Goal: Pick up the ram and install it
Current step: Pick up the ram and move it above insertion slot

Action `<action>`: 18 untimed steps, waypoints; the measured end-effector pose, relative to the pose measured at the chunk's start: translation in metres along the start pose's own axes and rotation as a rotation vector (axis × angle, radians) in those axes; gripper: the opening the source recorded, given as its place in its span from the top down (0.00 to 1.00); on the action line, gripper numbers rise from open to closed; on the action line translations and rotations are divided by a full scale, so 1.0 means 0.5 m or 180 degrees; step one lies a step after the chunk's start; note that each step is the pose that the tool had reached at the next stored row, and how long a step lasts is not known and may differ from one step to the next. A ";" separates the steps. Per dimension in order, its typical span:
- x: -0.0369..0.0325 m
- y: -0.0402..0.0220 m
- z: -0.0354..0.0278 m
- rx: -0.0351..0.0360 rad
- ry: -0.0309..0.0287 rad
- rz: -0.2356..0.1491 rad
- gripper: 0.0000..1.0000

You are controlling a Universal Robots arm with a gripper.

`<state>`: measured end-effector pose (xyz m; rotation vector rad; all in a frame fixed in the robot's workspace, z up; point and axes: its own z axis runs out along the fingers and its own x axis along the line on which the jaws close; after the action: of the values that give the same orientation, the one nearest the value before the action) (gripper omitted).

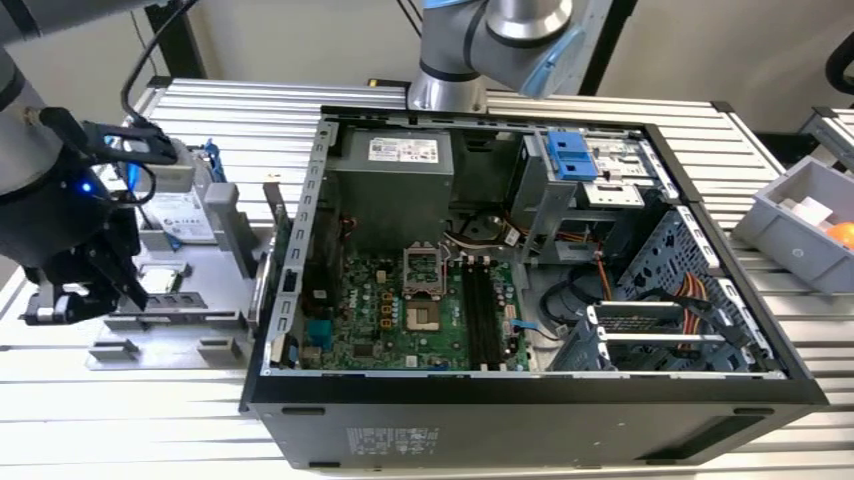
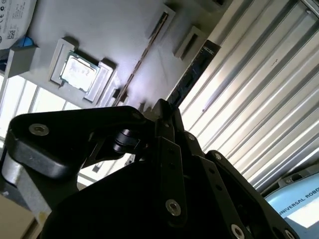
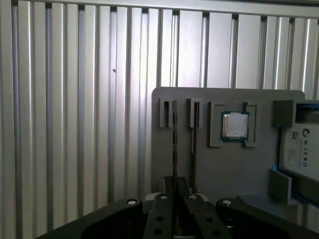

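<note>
While the ram (image 3: 174,134) hangs edgewise above the gray holder (image 3: 224,169), the hand (image 3: 175,182) pinches it.

Your arm (image 1: 487,40): silver-grey tubular joints, with a light-blue end cap (image 1: 558,55), at twelve o'clock of the exterior view. At nine o'clock: dark wrist housing (image 1: 40,210), small blue light (image 1: 88,187), black cable (image 1: 144,60) above. Your gripper (image 3: 174,185): matte black linkage bars (image 2: 75,134), with silver screw heads (image 2: 39,130) at the pivots, in both wrist views.
</note>
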<state>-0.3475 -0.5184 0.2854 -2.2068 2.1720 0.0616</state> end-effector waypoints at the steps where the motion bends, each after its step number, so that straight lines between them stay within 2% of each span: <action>1: -0.001 0.000 -0.009 0.0000 0.0000 0.0000 1.00; 9: -0.005 0.000 -0.081 0.0000 0.0000 0.0000 1.00; 13: -0.007 0.000 -0.111 -0.0005 0.0000 0.0000 1.00; 18: -0.009 0.000 -0.156 -0.0007 0.0000 0.0001 1.00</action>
<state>-0.3481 -0.5184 0.3635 -2.2077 2.1731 0.0640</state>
